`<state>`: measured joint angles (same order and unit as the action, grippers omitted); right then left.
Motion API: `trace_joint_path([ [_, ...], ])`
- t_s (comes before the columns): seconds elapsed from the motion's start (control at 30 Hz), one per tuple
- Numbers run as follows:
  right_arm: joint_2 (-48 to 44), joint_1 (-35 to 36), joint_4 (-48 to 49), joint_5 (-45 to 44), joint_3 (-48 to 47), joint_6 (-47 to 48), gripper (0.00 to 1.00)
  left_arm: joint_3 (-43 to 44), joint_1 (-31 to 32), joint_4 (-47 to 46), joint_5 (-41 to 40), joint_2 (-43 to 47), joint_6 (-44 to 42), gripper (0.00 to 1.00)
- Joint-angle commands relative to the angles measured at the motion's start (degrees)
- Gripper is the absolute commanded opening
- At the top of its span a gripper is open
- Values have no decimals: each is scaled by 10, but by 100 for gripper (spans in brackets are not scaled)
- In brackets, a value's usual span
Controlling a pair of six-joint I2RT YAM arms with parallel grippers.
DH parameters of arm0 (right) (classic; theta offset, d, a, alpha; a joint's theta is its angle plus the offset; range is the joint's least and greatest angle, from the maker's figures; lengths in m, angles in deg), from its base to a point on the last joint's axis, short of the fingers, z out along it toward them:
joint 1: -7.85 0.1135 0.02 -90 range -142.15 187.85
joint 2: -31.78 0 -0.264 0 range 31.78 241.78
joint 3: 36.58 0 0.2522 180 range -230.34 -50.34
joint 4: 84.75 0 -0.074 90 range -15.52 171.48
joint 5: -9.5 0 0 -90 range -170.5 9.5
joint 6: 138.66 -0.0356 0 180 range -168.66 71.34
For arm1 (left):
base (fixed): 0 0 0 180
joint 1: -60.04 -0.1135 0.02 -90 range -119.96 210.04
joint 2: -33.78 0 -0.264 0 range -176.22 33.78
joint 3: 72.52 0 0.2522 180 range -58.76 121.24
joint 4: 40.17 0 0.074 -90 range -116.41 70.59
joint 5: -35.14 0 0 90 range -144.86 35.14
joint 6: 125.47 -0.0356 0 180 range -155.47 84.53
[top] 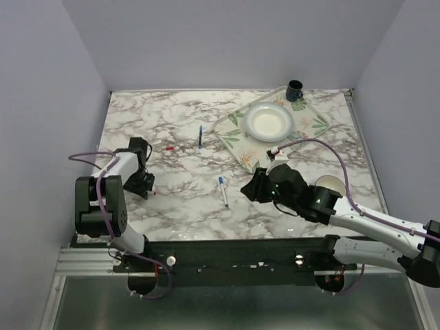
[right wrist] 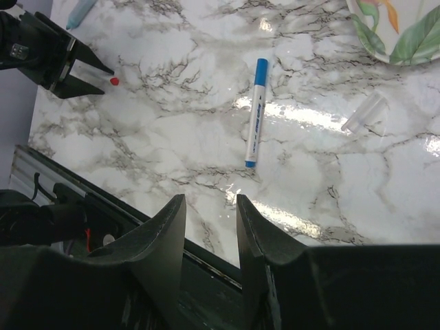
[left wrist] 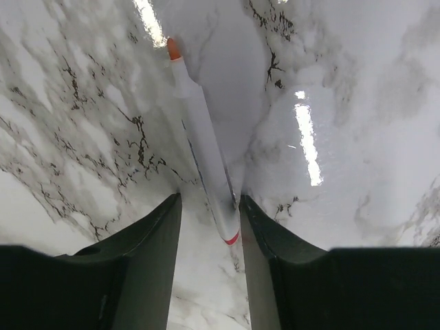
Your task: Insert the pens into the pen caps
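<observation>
In the left wrist view a white pen (left wrist: 206,148) with an orange-red tip lies on the marble. Its red-banded rear end sits between the fingers of my left gripper (left wrist: 210,198), against the right finger with a gap to the left one. The jaws are open. In the top view my left gripper (top: 142,183) is low at the table's left. A white pen with a blue cap (top: 223,192) lies mid-table and also shows in the right wrist view (right wrist: 256,113). A dark blue pen (top: 200,136) and a small red cap (top: 169,148) lie farther back. My right gripper (right wrist: 211,206) is open and empty.
A leaf-patterned tray (top: 237,141) at the back right holds a white plate (top: 269,122) and a dark blue mug (top: 294,90). A clear cap (right wrist: 364,113) lies near the tray. A light blue pen (right wrist: 81,12) lies beyond my left gripper. The black front rail (top: 227,251) runs along the near edge.
</observation>
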<state>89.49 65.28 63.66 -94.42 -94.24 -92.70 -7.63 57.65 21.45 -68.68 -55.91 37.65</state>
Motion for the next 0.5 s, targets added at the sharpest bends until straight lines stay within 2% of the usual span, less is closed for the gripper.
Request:
trace_joint_path([
  [0.0,-2,4,-2,-21,1,4,42,-24,-4,-26,-26,-1,1,45],
  [0.1,-1,4,-1,-20,5,2,42,-34,-4,-22,-38,27,-3,35],
  [0.2,4,4,4,-14,7,0,42,-52,-4,-28,-36,64,-17,20],
  [0.23,6,3,13,0,11,3,42,-61,-4,-33,-27,75,-24,10],
  [0.3,10,4,25,20,14,8,42,-71,-4,-49,-14,107,-51,1],
  [0.37,17,3,53,64,21,20,42,-77,-2,-72,24,128,-79,0],
  [0.43,21,2,82,101,26,23,45,-82,6,-103,64,169,-147,0],
  [0.47,21,3,92,111,30,24,46,-85,13,-143,118,202,-176,0],
])
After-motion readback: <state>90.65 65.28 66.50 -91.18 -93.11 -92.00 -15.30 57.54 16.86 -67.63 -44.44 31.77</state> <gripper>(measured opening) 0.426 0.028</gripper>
